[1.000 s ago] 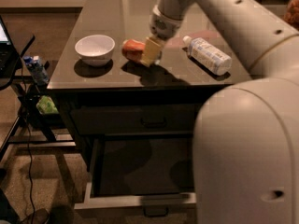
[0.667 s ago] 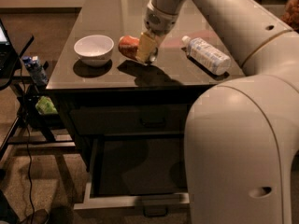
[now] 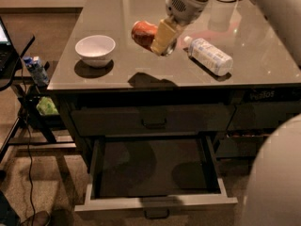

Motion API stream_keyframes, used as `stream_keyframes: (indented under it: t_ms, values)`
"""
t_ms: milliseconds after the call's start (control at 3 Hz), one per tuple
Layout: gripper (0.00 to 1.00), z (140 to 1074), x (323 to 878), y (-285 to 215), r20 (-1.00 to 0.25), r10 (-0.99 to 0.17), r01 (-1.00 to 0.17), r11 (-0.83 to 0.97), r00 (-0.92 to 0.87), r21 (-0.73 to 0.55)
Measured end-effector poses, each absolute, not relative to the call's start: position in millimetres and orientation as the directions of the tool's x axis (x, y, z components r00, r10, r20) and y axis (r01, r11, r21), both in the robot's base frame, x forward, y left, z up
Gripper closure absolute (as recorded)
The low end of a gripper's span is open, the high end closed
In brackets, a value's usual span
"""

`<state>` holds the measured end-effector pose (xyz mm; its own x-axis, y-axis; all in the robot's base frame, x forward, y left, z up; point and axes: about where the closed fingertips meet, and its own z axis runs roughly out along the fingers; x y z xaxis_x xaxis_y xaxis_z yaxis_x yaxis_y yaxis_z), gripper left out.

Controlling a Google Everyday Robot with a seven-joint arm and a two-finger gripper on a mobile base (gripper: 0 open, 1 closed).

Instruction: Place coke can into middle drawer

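One coke can point(image 3: 142, 33) now lifted in end effector point(image 3: 158, 42) above desktop point(image 3: 117, 72).

One near camera looks steeply down from before the desk point(image 3: 113, 13); gripper point(image 3: 161, 42), clasping coke can point(image 3: 142, 32), at 12 o'clock.

The hand point(image 3: 163, 42) grips the coke can point(image 3: 142, 32) above the desk top point(image 3: 117, 13), the middle drawer point(image 3: 155, 171) pulled out below.

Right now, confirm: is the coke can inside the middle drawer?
No: the gripper holds the coke can above the tabletop, outside the middle drawer.
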<state>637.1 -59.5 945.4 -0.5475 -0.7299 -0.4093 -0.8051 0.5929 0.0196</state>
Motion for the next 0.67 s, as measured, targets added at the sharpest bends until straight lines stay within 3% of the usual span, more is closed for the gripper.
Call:
stream_keyframes:
  t_ms: [667]
  values:
    - [1.00,942.3,630.4,-65.7,-0.416,-0.719,-0.793,0.609,-0.557,0.010]
